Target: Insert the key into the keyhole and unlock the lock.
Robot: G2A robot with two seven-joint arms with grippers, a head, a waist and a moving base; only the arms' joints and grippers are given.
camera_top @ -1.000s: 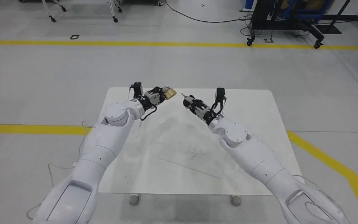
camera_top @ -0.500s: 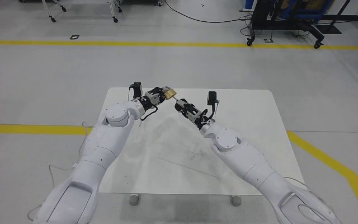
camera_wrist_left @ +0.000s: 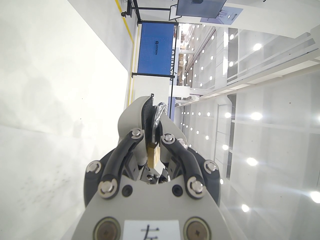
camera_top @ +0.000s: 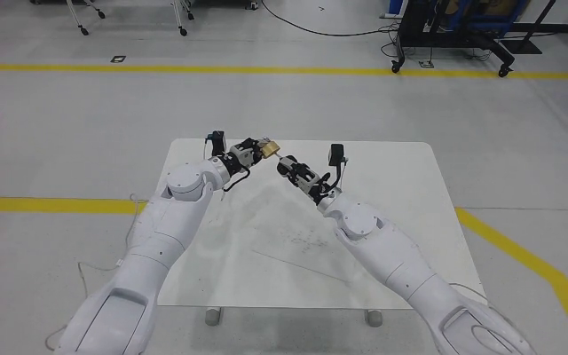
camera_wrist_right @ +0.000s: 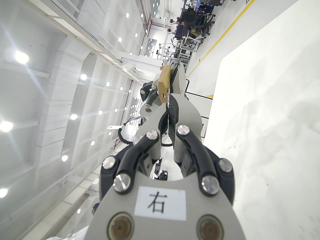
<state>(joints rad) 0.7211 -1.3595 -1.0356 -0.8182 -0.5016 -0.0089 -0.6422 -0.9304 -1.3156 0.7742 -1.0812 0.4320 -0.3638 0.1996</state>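
Above white table, left claw grips brass padlock; right claw pinches key at its keyhole.

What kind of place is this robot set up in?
Probably a robotics test hall in an industrial building: yellow floor lines, a blue pegboard partition and rows of ceiling lights high overhead.

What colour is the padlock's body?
Brass gold. The padlock shows best in the right wrist view.
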